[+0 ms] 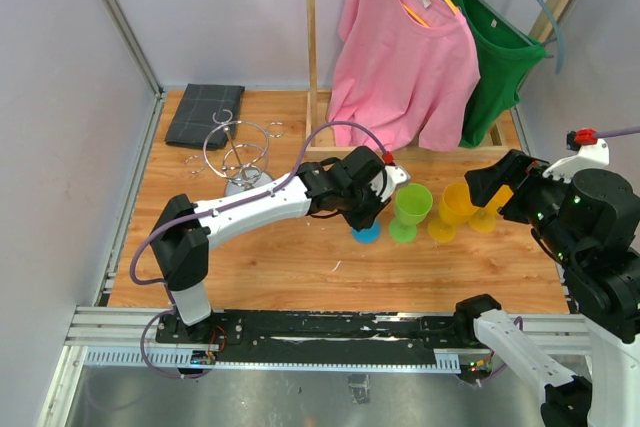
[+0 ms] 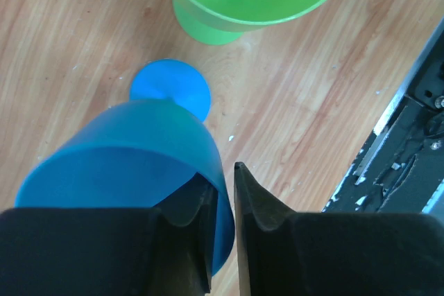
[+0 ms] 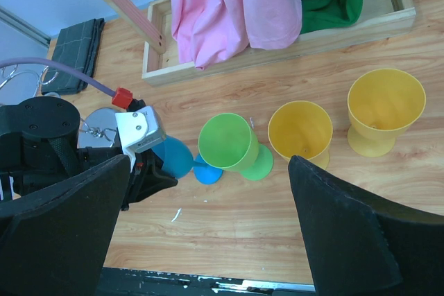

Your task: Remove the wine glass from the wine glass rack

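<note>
From above, the chrome rack (image 1: 240, 155) stands at the far left of the tabletop (image 1: 280, 277), and no coloured glass shows on its wire arms. The left arm reaches well to the right of it. Its left pincer (image 1: 368, 209) is over the blue wine glass (image 1: 366, 234), whose foot sits just beside the green glass (image 1: 410, 211). Two yellow glasses (image 1: 452, 209) stand further right. The right pincer (image 1: 500, 187) hangs near them and touches nothing.

The left wrist view shows the left pincer just opening around the rim of the blue wine glass, one finger inside the bowl and the other outside against the wall. The glass stands upright. Its round foot lies on the wood or just above it, and which cannot be told from here.

In the right wrist view the right pincer is spread wide and holds nothing. The blue wine glass is seen upright next to the green one, apart from the rack base at the left.

The main part looks done, since the glass is off the rack and brought into the row. What seems left is to finish letting go and draw the arm back.
</note>
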Controlling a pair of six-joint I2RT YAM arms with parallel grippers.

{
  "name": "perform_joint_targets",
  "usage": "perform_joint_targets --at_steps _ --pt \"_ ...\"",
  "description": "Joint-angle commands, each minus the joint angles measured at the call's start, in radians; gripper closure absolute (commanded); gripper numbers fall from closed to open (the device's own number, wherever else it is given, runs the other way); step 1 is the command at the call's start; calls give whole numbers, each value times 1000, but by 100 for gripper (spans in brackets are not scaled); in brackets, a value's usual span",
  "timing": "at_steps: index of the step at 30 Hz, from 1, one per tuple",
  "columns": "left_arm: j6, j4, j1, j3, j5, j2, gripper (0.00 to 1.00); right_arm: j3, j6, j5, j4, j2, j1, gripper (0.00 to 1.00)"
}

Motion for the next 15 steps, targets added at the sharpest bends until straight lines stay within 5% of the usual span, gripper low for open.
perform_joint_targets --at_steps 1,3,6,15 --pt "-10 13 -14 21 38 13 64 20 -11 23 -7 -7 -18 2" --pt "-10 13 -13 23 40 5 42 19 -12 22 -6 -4 -18 2" --pt "-6 11 -14 30 35 -3 25 19 -12 21 0 -2 -18 2" --pt "3 -24 -14 111 19 -59 3 20 -13 14 24 -1 -18 2"
